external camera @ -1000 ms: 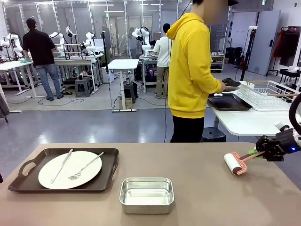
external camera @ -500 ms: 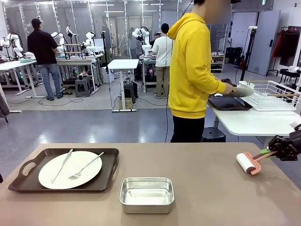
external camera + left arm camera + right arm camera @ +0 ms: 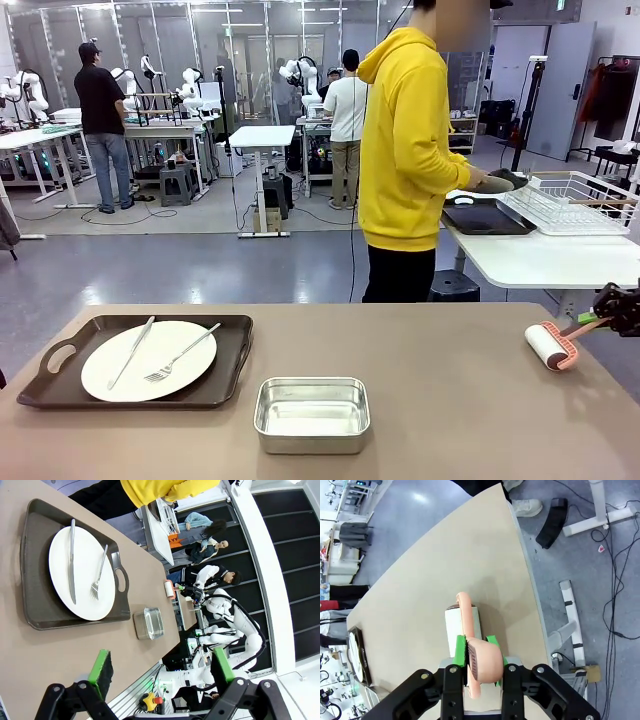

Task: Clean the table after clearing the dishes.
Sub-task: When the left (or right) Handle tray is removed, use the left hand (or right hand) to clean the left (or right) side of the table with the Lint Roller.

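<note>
One tray, plate, knife, fork, pan on table. Left gripper spread, empty; right gripper clamped on one roller.

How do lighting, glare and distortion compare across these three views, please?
Front view: even overhead light, a faint shadow around the steel pan. Left wrist view: rolled sideways, wide-angle bending, plate bright yet sharp. Right wrist view: a glare patch on the floor, lint roller sharp, table edge bowed.

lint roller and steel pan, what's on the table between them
Nothing: the front view shows bare table between the steel pan and the lint roller.
</note>
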`<action>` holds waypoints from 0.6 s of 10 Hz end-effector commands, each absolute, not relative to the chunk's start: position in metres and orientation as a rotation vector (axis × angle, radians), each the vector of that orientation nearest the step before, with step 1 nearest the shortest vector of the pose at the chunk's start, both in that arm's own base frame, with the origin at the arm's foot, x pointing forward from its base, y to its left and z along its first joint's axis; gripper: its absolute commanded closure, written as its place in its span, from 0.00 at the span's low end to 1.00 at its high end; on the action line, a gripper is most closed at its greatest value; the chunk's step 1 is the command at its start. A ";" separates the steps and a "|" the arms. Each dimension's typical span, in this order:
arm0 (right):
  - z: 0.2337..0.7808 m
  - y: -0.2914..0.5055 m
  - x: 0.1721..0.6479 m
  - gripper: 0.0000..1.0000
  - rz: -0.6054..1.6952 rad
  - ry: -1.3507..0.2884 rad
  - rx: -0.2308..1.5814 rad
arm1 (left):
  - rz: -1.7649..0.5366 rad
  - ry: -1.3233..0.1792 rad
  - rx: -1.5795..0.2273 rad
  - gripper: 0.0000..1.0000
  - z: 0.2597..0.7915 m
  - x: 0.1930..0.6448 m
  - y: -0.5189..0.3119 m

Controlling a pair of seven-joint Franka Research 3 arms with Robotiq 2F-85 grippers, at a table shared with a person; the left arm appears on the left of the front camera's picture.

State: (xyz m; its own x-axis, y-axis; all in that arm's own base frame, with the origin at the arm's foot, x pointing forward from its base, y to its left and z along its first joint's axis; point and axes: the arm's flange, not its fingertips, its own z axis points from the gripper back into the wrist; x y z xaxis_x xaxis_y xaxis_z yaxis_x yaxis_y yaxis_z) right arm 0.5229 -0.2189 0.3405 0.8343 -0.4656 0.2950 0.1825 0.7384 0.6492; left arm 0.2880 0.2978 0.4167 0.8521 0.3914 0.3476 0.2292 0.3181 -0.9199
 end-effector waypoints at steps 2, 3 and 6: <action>0.358 -0.214 0.506 1.00 -0.329 -0.500 0.624 | 0.109 -0.586 -1.262 0.00 0.419 0.286 0.299; 0.377 -0.214 0.495 1.00 -0.317 -0.509 0.637 | 0.109 -0.586 -1.262 0.00 0.419 0.286 0.299; 0.440 -0.196 0.463 1.00 -0.295 -0.527 0.626 | 0.109 -0.586 -1.262 0.00 0.419 0.286 0.299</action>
State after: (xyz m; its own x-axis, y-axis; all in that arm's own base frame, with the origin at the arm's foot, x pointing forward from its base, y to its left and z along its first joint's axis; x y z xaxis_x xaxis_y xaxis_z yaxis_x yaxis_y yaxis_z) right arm 0.4797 -0.2070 0.4233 0.8261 -0.4052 0.3916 0.0925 0.7830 0.6151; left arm 0.2880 0.2978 0.4168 0.8521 0.3914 0.3476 0.2292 0.3181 -0.9199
